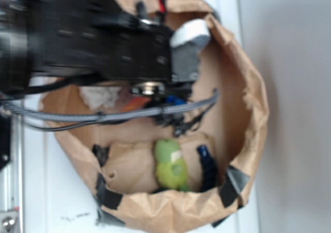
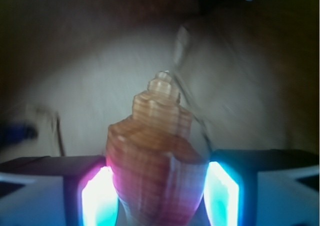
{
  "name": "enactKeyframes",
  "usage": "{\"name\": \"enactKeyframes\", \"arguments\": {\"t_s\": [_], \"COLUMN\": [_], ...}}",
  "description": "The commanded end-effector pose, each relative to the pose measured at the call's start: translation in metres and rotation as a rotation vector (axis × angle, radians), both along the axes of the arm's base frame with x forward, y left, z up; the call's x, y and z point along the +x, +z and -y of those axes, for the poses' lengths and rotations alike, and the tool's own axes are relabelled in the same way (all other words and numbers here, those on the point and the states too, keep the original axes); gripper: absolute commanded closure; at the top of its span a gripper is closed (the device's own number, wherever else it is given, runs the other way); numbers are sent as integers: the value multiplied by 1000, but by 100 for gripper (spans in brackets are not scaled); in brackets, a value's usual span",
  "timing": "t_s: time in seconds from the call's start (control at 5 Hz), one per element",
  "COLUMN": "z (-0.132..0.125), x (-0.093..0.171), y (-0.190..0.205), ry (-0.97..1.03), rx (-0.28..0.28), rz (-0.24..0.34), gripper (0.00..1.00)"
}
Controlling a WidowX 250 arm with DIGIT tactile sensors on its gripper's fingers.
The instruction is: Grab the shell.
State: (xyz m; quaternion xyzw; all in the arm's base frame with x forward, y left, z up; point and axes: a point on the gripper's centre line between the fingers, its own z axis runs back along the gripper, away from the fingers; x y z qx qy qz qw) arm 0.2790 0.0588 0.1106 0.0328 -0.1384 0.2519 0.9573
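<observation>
The black robot arm (image 1: 88, 36) reaches across a brown paper bin (image 1: 253, 104), blurred, its tool (image 2: 159, 196) clasping the shell (image 2: 157, 161) between two glowing fingers (image 2: 97, 198). The orange-tan shell, ribbed and glossy, sits wide end in the grip, spire pointing away. In the exterior view, a green plush (image 1: 170, 165), white crumpled paper (image 1: 101, 96) and a dark blue object (image 1: 207, 166) lie in the bin; cables (image 1: 103, 117) cross it.

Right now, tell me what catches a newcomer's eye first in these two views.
In the wrist view, the shell fills the centre, wedged between the gripper's two glowing pads, pink-blue on the left and cyan on the right. In the exterior view, the blurred black arm hangs over a crumpled paper basket, with a green plush lying near its front.
</observation>
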Motion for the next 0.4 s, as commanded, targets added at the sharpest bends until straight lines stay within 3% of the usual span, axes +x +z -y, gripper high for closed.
{"name": "enactKeyframes", "arguments": {"t_s": [0.0,0.2], "z": [9,16], "x": [-17,-19], "y": [49,54], "ry": [-39,-108], "rx": [41,129], "rz": [81,152], "gripper": [100,100]}}
